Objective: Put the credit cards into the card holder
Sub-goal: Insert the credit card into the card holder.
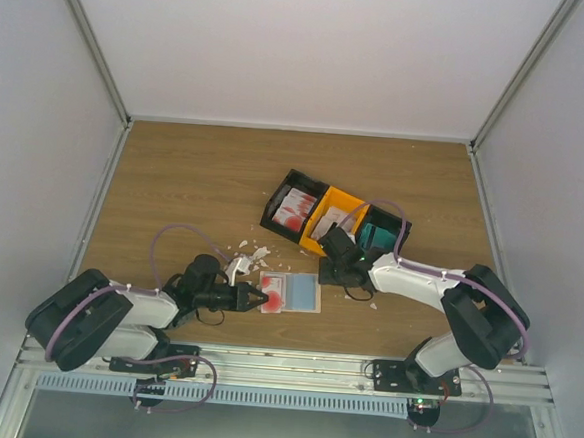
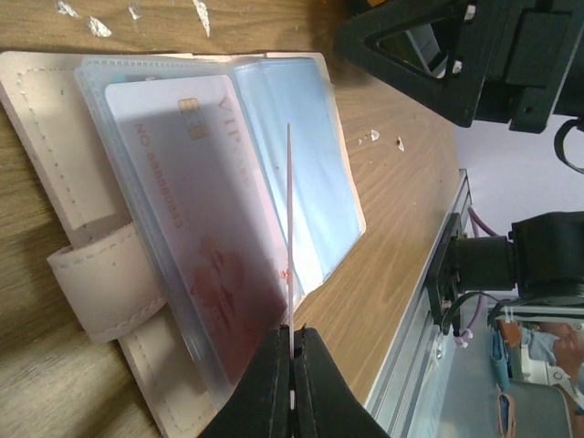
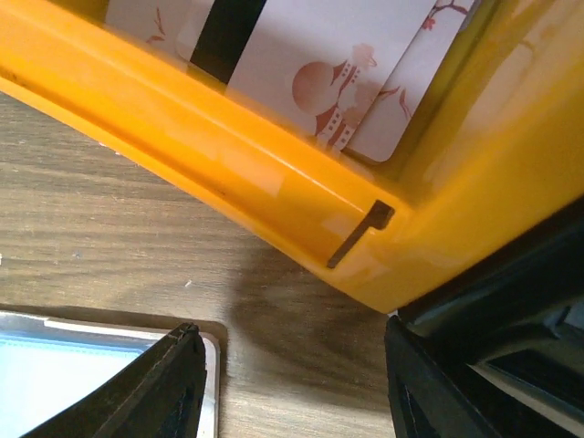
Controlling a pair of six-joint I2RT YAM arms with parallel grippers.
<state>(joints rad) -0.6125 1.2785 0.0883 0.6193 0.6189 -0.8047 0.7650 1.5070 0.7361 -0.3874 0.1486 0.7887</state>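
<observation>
The card holder [image 1: 302, 294] lies open on the table, beige outside, with clear sleeves inside. In the left wrist view one sleeve [image 2: 196, 228] holds a white card with red blotches. My left gripper [image 2: 292, 333] is shut on another thin card [image 2: 289, 228], seen edge-on, standing over the holder's sleeves [image 2: 301, 137]. In the top view the left gripper [image 1: 258, 298] is at the holder's left edge. My right gripper [image 3: 292, 365] is open and empty, low over the table between the holder's corner [image 3: 91, 360] and the orange bin [image 3: 228, 155], which holds pale cards [image 3: 301, 64].
The black-and-orange three-bin tray [image 1: 315, 243] stands behind the holder, with red-blotched cards on its left [image 1: 293, 209] and teal ones on its right [image 1: 376, 235]. White scraps [image 1: 250, 251] lie left of the tray. The right gripper's body [image 2: 438, 55] is close beyond the holder.
</observation>
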